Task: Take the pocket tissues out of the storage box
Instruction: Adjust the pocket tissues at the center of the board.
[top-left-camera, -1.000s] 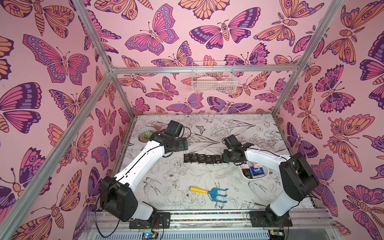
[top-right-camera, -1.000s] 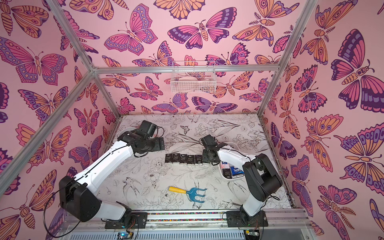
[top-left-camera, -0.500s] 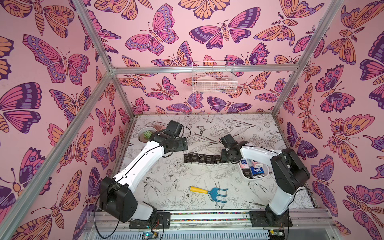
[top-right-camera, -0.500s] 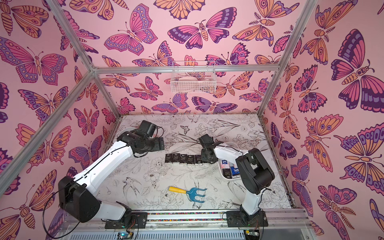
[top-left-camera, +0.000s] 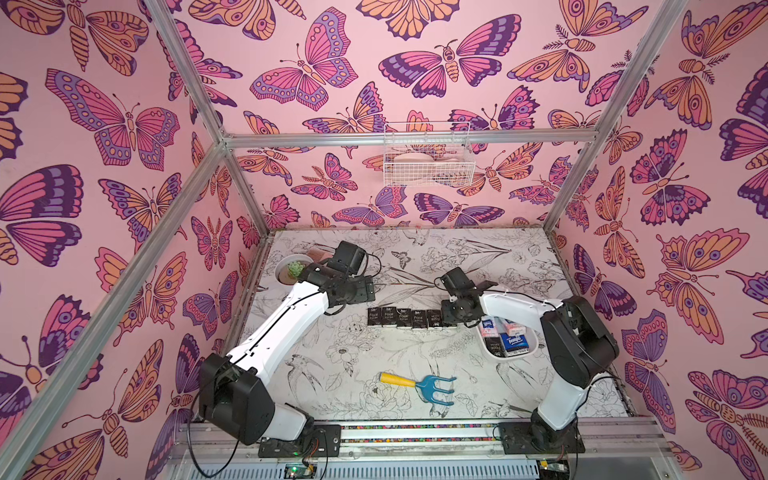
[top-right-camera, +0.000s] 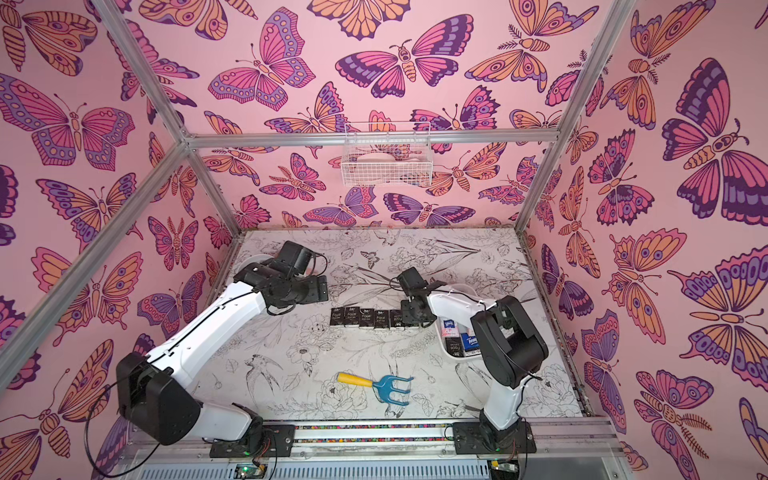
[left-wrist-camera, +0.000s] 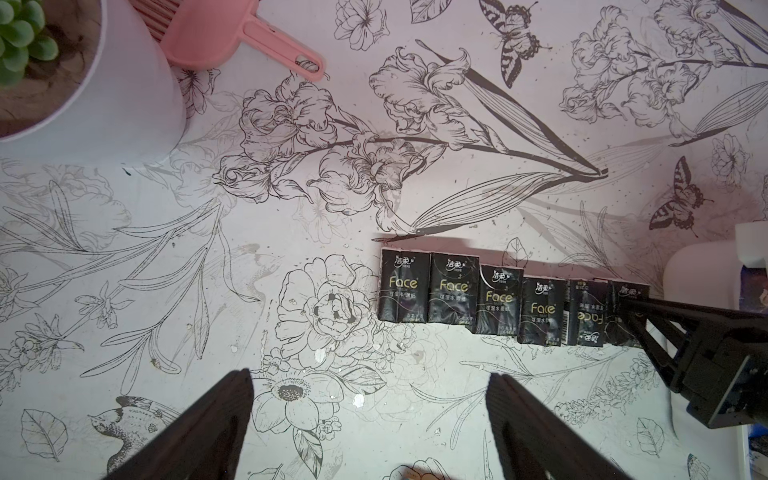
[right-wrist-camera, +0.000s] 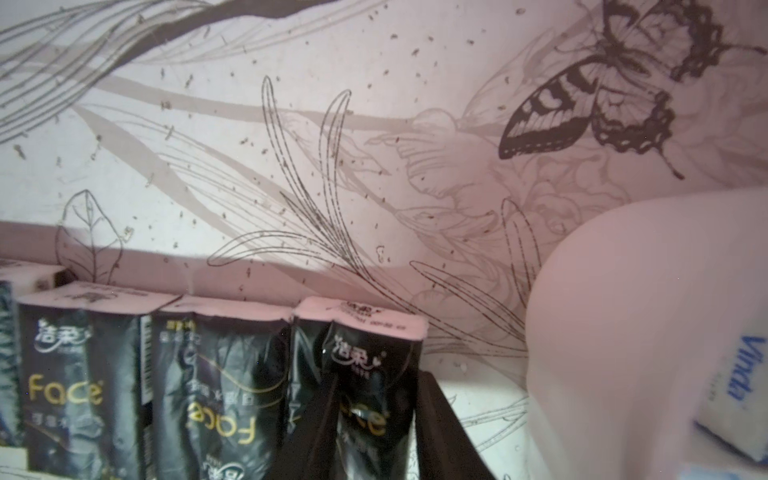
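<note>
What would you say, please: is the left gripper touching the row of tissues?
Apart. The left wrist view shows bare table between the left gripper and the tissues.

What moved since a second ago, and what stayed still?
The right gripper edged closer to the row of pocket tissues, its fingers now astride the end packet. The left gripper, open, the storage box and the rake stayed put.

black pocket tissues in a flat row, more inside white storage box
</note>
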